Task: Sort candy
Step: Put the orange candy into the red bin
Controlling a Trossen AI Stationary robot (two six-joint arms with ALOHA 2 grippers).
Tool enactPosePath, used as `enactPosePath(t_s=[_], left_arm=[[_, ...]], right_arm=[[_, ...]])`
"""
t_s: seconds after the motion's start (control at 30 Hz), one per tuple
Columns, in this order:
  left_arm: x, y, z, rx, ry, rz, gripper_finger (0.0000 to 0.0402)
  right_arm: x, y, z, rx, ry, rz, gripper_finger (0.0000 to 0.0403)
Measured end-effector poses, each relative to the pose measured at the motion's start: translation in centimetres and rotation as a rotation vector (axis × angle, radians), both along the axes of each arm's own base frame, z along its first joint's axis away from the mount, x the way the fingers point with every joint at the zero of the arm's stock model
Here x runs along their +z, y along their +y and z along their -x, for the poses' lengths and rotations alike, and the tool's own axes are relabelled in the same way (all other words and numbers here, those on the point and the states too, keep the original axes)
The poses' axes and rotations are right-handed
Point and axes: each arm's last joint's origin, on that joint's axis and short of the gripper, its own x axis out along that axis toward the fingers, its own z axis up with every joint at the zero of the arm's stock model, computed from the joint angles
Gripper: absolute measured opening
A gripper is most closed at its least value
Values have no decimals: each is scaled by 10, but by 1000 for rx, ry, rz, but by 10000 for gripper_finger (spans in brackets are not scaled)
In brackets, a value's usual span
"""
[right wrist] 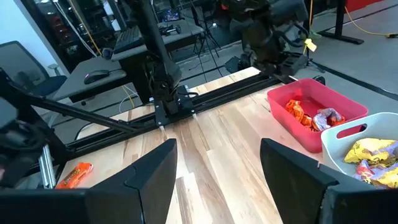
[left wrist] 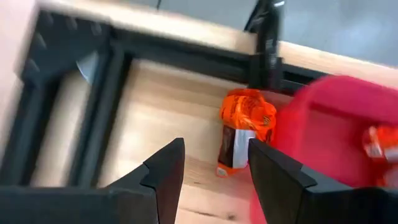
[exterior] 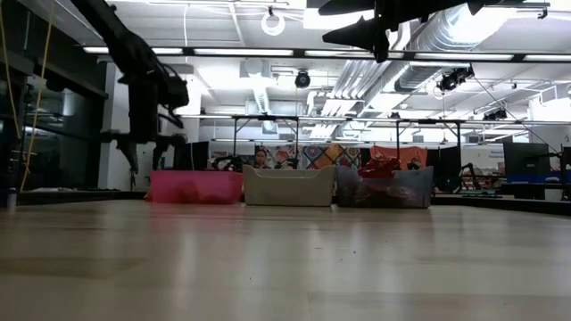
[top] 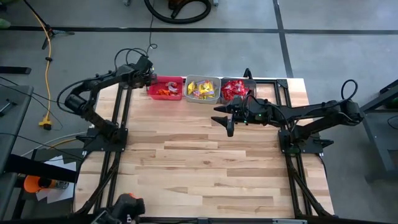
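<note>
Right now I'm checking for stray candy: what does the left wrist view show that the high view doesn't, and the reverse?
Only the left wrist view: an orange candy outside the red bin, beside its wall, ahead of the open left pincer. Only the high view: the grey bin of yellow candies, the dark bin of red candies, and the open right pincer over the table. Both: the red bin holding orange candies.

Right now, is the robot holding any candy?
No. The left tool is open, an orange candy lying loose beyond it beside the red bin. The right tool is open and empty.
</note>
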Motion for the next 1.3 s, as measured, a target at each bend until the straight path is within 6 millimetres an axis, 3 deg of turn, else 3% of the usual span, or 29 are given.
enactPosePath(t_s=[0.23,0.93,1.3], left_arm=[[-14,11,2,111,-97,26,165],[-11,2,-34,-50,-171,-35,165],[-15,6,-6,46,-50,32,165]], right_arm=[[0,0,0,-4,-4,-24,224],[-3,0,1,-3,28,-16,224],[-3,0,1,-4,28,-23,224]])
